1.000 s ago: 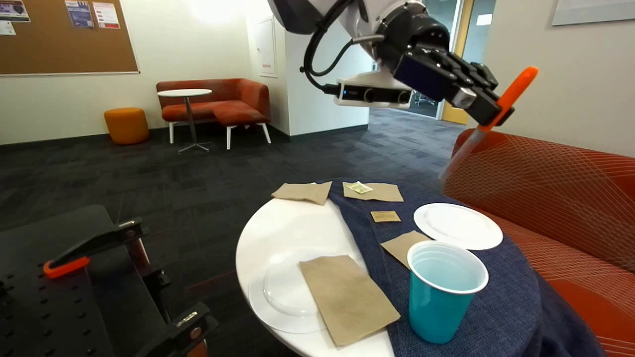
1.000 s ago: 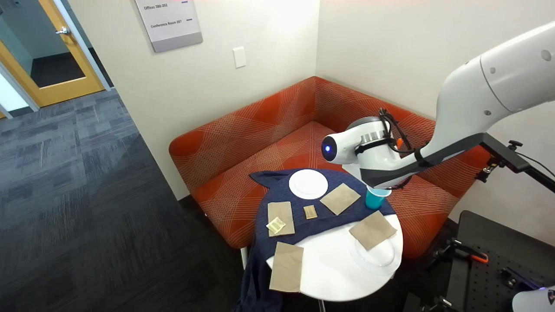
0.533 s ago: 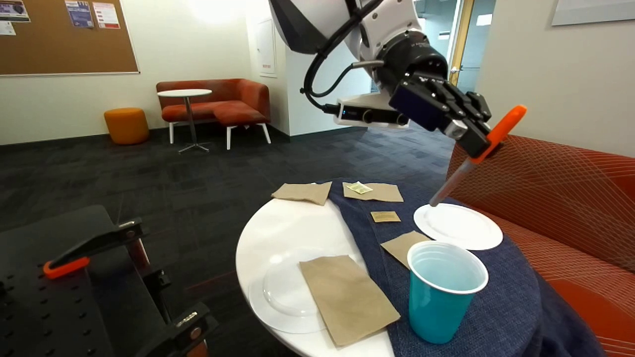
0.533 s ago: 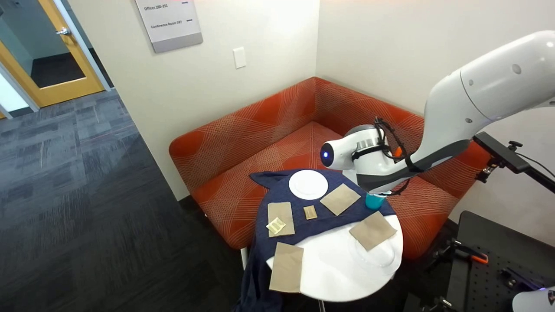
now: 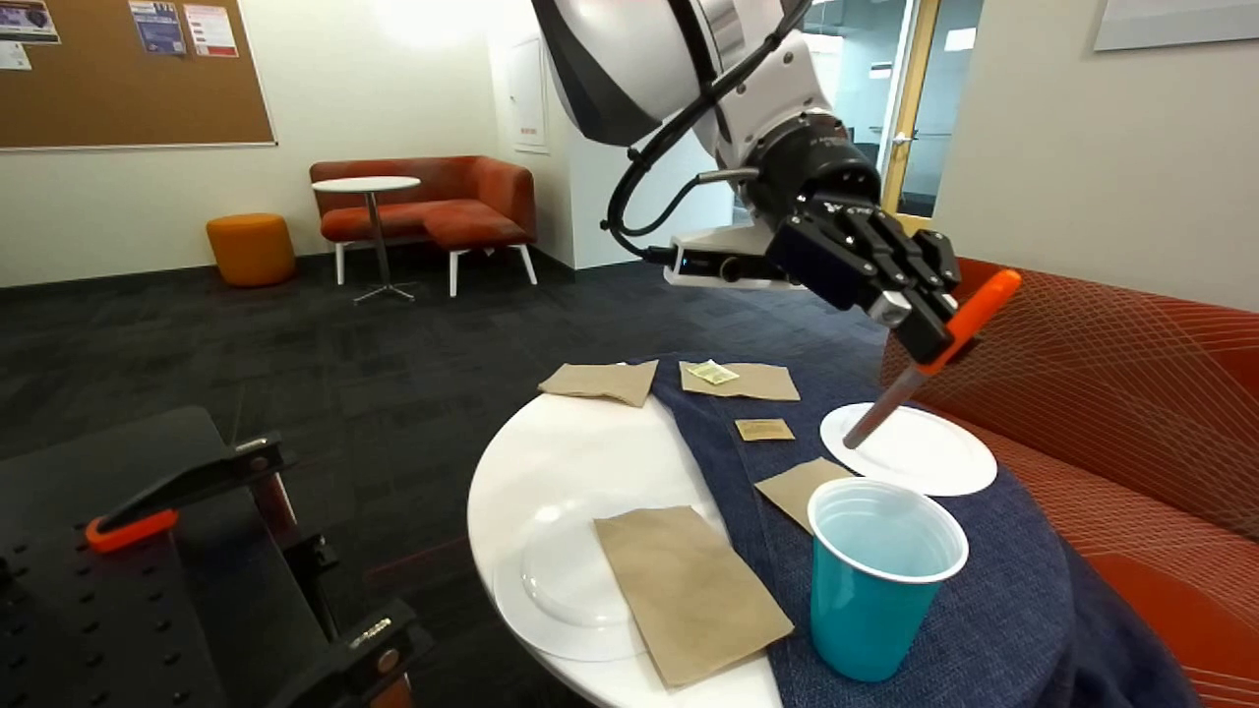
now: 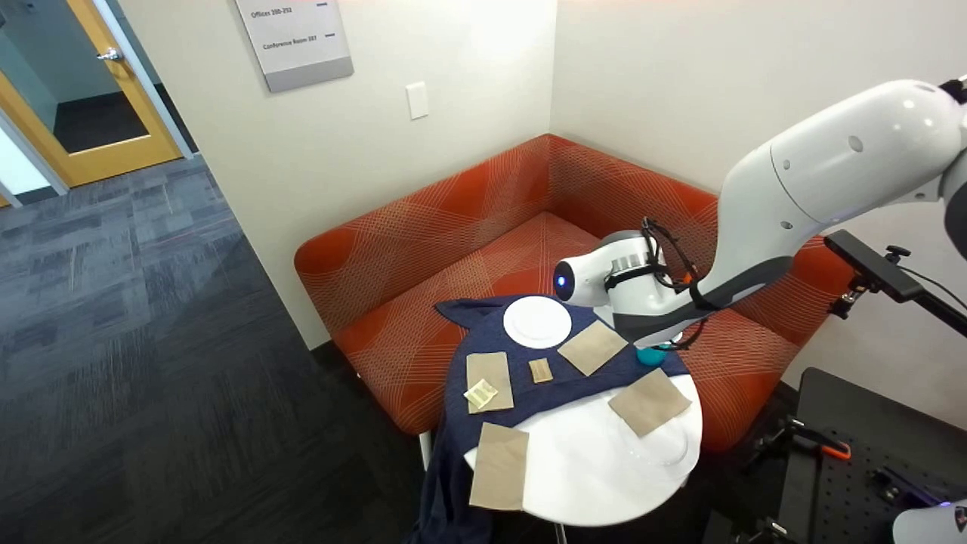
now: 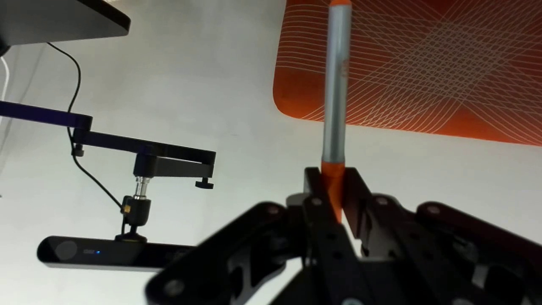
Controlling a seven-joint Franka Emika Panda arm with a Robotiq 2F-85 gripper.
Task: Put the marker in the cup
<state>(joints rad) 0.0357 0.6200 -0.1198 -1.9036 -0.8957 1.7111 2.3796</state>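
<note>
In the last second the gripper (image 7: 333, 182) has come down closer to the cup (image 5: 870, 619), which stands upright and has not moved; this suggests that carrying is nearly finished and insertion comes next. The gripper clamps the marker (image 5: 936, 358) by its orange section. In an exterior view the marker appears above the cup, apart from it; whether it is directly over cannot be told. Its long axis is tilted: the orange end is up, the grey part slopes downward, so it probably needs straightening.
</note>
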